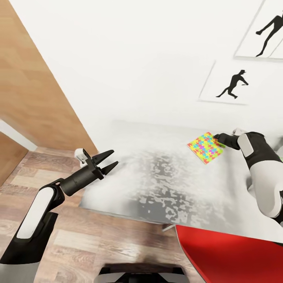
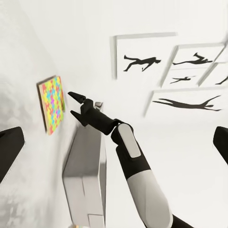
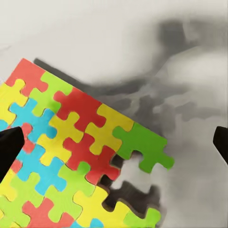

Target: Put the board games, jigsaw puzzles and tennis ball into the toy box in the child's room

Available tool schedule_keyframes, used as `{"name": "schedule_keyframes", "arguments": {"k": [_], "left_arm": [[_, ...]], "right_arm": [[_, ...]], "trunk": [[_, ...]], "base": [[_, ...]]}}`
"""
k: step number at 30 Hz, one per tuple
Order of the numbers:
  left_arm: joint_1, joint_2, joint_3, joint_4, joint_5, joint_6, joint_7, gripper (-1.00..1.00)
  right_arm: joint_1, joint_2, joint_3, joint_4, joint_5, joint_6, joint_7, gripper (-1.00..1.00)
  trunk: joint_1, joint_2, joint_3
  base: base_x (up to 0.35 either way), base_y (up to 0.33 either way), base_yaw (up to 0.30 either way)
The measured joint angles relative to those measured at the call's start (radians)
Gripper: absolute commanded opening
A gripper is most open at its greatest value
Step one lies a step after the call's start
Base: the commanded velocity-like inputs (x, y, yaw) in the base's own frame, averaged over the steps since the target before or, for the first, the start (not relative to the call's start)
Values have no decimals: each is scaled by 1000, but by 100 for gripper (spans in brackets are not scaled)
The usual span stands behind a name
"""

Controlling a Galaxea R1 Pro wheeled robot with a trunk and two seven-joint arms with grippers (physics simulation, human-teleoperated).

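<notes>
Lying flat on the pale grey worktop (image 1: 157, 188) below the silhouette prints (image 1: 230, 84), the jigsaw puzzle (image 1: 205, 147) has the right pincer (image 1: 217, 138) spread wide and empty at its edge, while the left pincer (image 1: 110, 160) hovers open, well apart.

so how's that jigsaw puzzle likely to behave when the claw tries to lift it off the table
The jigsaw puzzle looks thin and flat, so probably light, with little edge for the right claw to pinch. It lies flush on the table, so it may slide rather than lift. Gaps at its edge hint that pieces could separate.
</notes>
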State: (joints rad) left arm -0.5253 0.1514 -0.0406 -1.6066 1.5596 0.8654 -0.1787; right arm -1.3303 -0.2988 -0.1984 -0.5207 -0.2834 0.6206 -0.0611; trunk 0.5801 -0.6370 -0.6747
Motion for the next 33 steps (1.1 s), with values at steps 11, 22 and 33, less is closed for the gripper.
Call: {"name": "schedule_keyframes", "arguments": {"k": [11,22,33], "left_arm": [[0,0,0,0,0,-1,0,100],[0,0,0,0,0,-1,0,100],[0,0,0,0,-1,-1,-1,100]], "right_arm": [[1,0,0,-1,-2,1,0,100],[1,0,0,-4,-2,1,0,100],[0,-1,-1,-6,-2,1,0,100]], "trunk": [[0,0,0],[0,0,0],[0,0,0]], "base": [[0,0,222],[0,0,62],[0,0,10]]}}
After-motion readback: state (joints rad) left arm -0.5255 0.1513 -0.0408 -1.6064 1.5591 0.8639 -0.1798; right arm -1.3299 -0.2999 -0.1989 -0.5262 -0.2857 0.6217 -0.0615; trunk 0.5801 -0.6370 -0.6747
